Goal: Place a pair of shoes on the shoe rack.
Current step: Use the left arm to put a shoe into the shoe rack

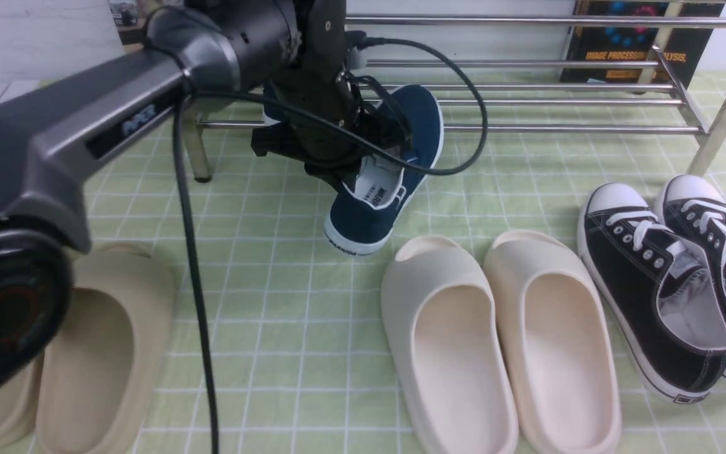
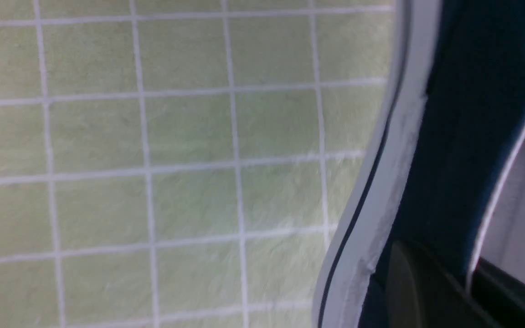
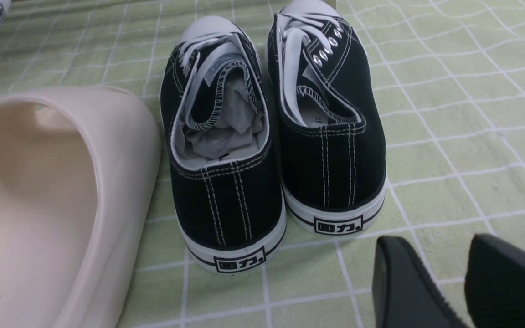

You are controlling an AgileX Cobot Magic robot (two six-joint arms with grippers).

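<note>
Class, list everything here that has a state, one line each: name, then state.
navy slip-on, tilted toe-up, gripped
left gripper, shut on navy slip-on
right gripper, open, empty
shoe rack, upright
black sneakers, upright, laced, side by side
cream slides, flat, side by side

The left arm (image 1: 73, 126) is a boxy gunmetal-grey link with a dark inset strip of pale lettering too blurred to read. Near the camera it ends in a round black joint cap (image 1: 10, 309) with a faint reddish ring, and at its far end in a glossy dark cylindrical joint (image 1: 243, 38) and a black wrist block (image 1: 319, 75). Thin black cables (image 1: 194, 284) trail from it, one in a wide loop; the left pincer (image 1: 366, 161) is black with a dull, rounded finger (image 2: 408, 282), and the right pincer (image 3: 431, 243) has two matte black round-tipped fingers.
</note>
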